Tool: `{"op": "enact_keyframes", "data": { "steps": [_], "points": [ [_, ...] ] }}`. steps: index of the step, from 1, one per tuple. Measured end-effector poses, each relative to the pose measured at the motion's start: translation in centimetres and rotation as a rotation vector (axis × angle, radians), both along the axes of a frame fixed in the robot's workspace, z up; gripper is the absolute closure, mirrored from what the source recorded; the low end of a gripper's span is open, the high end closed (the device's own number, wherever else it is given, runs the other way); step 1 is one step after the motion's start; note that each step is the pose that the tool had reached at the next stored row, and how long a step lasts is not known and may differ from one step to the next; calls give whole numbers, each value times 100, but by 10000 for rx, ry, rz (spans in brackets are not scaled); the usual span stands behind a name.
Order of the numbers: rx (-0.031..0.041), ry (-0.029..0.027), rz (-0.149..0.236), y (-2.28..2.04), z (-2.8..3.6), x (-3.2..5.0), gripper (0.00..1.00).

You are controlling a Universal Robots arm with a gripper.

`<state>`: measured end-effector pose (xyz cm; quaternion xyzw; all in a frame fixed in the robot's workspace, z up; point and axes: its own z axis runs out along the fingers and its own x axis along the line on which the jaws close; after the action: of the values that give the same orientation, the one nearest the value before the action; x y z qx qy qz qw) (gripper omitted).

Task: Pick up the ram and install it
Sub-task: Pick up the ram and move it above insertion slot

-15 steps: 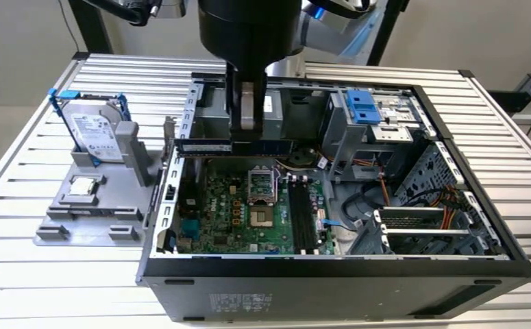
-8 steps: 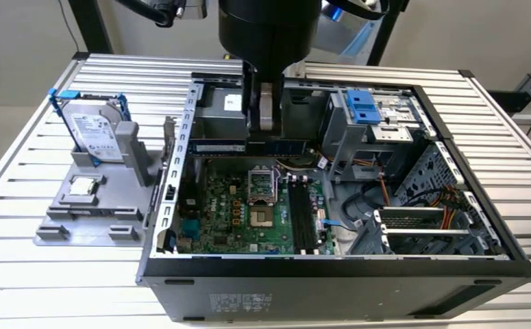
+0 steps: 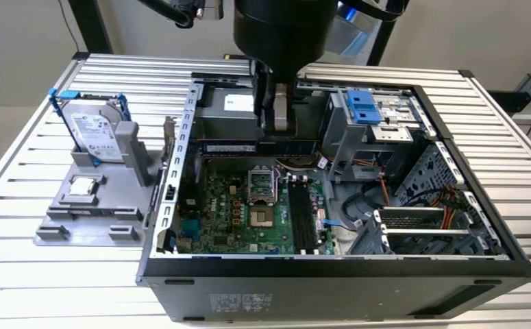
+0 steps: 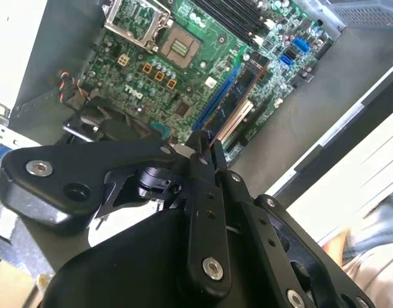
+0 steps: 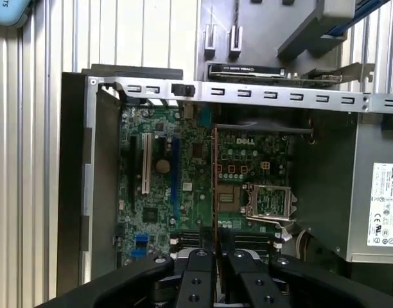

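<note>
In the exterior view the ram (image 3: 238, 147), a long thin blue-green stick, hangs level above the open computer case (image 3: 338, 264), over the far end of the green motherboard (image 3: 247, 212). My gripper (image 3: 279, 134) is shut on its middle from above. The first wrist view shows the ram (image 5: 216, 186) edge-on as a thin line running out from my gripper (image 5: 217, 255) across the motherboard (image 5: 183, 192). The black memory slots (image 3: 303, 214) lie lower in the case, beside the processor socket (image 3: 260, 185). In the second wrist view my gripper (image 4: 206, 146) has its fingertips closed on the ram above the board.
A grey fixture (image 3: 59, 229) on the exterior view's left carries a silver hard drive in a blue frame (image 3: 96, 130) and a small square processor chip (image 3: 82, 185). Inside the case are a power supply (image 3: 229, 110), a blue drive bay (image 3: 361, 106) and cables (image 3: 375, 199). The slatted table (image 3: 27, 288) surrounds the case.
</note>
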<state>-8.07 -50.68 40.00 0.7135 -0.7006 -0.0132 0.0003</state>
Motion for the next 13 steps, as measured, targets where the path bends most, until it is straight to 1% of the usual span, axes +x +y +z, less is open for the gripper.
{"op": "enact_keyframes", "data": {
  "steps": [13],
  "points": [
    [0, 0, 3, -1, 0, 138, 100]
  ]
}}
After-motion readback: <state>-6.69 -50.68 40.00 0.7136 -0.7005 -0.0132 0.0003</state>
